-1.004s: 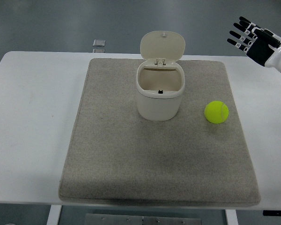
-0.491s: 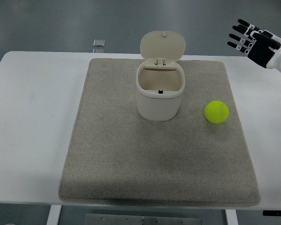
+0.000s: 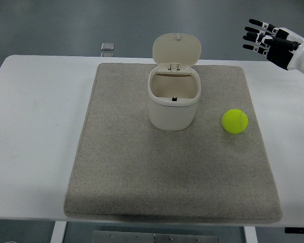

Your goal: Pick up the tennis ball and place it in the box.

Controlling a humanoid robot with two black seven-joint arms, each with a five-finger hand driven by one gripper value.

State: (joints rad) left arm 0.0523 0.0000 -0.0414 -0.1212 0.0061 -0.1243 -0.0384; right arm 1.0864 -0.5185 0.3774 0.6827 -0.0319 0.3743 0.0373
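**Operator:** Report position of the tennis ball (image 3: 235, 121).

**Technician:** It rests on the grey mat (image 3: 142, 172), right of the box (image 3: 173, 104) and apart from it, nearer the mat's right edge. Same position as one second ago.

**Operator:** Box condition?

**Technician:** Cream-coloured, upright near the mat's far centre, hinged lid (image 3: 177, 49) raised behind the opening. No shift since the earlier frames.

**Operator:** What has changed?

**Technician:** Only the right hand (image 3: 276, 44). It has shifted slightly and rotated: the fingers (image 3: 254, 35) earlier angled up and to the left; they now point almost level toward the left.

**Operator:** Present pose of that hand?

**Technician:** It hovers at the upper right, above the far right corner of the white surface (image 3: 35, 111), well apart from the ball. Fingers are extended and separated, holding nothing. The arm enters from the right edge.

**Operator:** Other items?

**Technician:** A small square object (image 3: 107, 46) lies beyond the surface's far edge.
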